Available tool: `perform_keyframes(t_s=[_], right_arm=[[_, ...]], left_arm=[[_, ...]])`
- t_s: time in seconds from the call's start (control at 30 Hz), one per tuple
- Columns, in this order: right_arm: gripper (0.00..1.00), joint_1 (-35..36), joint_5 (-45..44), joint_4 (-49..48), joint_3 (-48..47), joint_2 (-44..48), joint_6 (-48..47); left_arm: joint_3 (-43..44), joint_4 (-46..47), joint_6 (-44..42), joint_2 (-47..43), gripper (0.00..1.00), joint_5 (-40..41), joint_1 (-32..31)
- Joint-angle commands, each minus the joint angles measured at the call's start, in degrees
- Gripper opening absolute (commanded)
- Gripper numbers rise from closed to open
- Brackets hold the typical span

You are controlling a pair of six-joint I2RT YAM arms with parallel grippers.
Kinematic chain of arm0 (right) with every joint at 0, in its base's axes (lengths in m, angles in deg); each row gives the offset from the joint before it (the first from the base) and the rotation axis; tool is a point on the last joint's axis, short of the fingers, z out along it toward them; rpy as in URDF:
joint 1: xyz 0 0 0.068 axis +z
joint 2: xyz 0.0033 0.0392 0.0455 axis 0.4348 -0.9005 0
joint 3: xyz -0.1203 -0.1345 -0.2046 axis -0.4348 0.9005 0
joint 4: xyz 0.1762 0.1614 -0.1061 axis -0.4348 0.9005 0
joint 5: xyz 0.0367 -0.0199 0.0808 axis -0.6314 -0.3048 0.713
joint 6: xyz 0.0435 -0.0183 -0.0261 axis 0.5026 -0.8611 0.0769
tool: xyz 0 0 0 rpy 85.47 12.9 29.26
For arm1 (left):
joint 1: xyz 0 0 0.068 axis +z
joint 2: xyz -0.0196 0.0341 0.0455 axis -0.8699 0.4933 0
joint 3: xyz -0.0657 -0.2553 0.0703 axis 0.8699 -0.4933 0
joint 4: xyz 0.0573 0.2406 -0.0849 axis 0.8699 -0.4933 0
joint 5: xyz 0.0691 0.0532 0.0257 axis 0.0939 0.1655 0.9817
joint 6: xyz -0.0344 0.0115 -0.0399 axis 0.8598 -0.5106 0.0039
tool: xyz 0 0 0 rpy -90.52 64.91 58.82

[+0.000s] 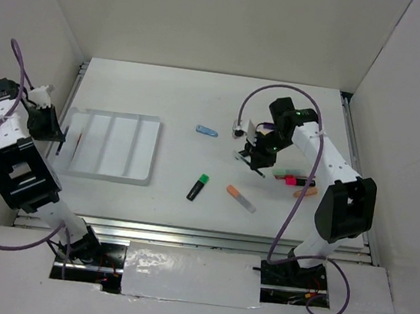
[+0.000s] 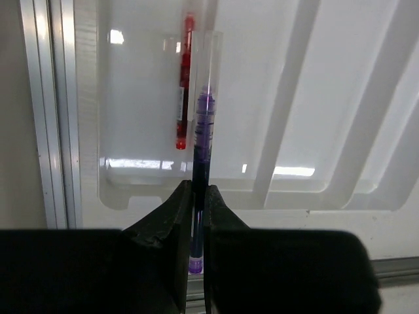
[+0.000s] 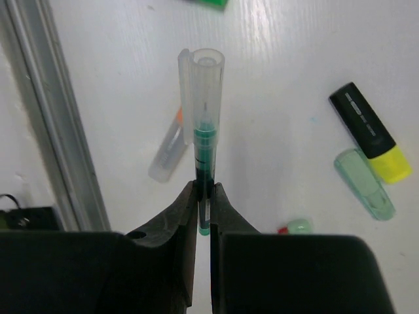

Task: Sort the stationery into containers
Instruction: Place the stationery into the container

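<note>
Leftward, folds the left arm (image 1: 15,166) up close to the side wall and hangs the left tool (image 2: 198,196) over one short end of the tray (image 2: 262,199), at the compartment nearest the metal rail (image 2: 49,111). Grips a purple pen (image 2: 204,124) by its lower barrel, jaws clenched tight on it, clear cap pointing away along that compartment. Shows a red pen (image 2: 184,78) lying flat in the same compartment, just beside the purple one from the wrist view; cannot tell whether touching. Has little room on the rail side and far more toward the tray's other compartments.

Rightward, bends the right arm (image 1: 343,205) inward over the surface (image 1: 171,98) and carries the right tool (image 3: 203,193) above it. Pinches a green pen (image 3: 203,131) near its tail, jaws closed on the barrel, clear cap forward. Looks down on a yellow highlighter (image 3: 370,131) with a mint highlighter (image 3: 364,183) just beside it, and an orange marker (image 3: 168,147) near the edge rail. Across the broad stretch between tray and right tool, finds only a green highlighter (image 1: 197,188), the same orange marker (image 1: 241,198) and a blue pen (image 1: 206,131), well apart.
</note>
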Motion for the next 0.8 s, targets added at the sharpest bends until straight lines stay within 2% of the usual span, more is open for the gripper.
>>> perform_keyframes(t_s=[0.0, 0.13, 0.23, 0.37, 0.67, 0.77], right_arm=[[0.0, -1.1, 9.79, 1.75, -2.91, 2.01, 8.77], [0.0, -2.16, 15.94, 0.17, -2.13, 2.27, 15.09], [0.0, -2.69, 17.97, -1.33, -1.68, 2.28, 17.91], [0.0, -3.56, 21.48, -2.38, -1.77, 2.19, 22.91], [0.0, -4.71, 27.2, -7.83, -0.36, 2.98, 33.03], [0.0, -4.62, 29.48, -9.58, -0.19, 3.24, 36.54]], left_arm=[[-1.79, 5.75, 5.77, 1.42, 0.0, 7.44, -1.66], [-4.25, 12.06, 8.42, 1.86, 0.0, 12.19, -4.13], [-4.79, 14.19, 9.21, 3.09, 0.06, 15.27, -6.68], [-3.38, 17.17, 9.56, 6.07, 0.19, 18.62, -8.61], [0.05, 18.41, 6.76, 11.0, 0.25, 22.58, -10.37], [0.14, 19.29, 6.4, 11.26, 0.32, 23.37, -10.55]])
